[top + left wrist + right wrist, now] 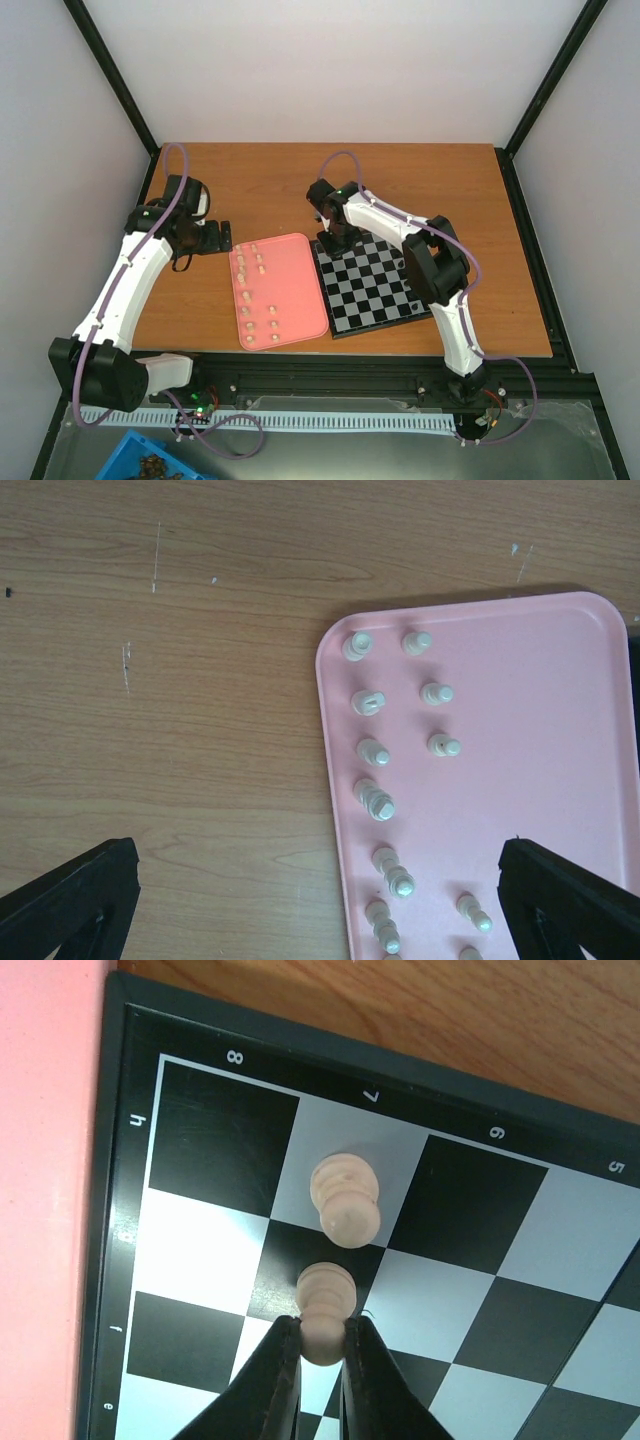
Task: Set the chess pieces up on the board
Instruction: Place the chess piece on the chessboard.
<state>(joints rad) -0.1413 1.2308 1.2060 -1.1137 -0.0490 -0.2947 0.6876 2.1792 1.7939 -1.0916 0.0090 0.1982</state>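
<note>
Right jaws clamp a cream chess piece (pixel 324 1310) near the board (pixel 108 1210) corner, a second piece (pixel 345 1198) just beside; left jaws gape wide by the pink tray (pixel 560 730) left of the board

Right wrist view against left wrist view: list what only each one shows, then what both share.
Only the right wrist view: a corner of the chessboard, one cream pawn standing on the light square below the 7, and the right gripper with its fingers shut on a second pawn over the neighbouring dark square.
Only the left wrist view: rows of cream chess pieces standing on the pink tray, and the left gripper, its fingers wide open and empty.
Both: that pink tray and the wooden table.
</note>
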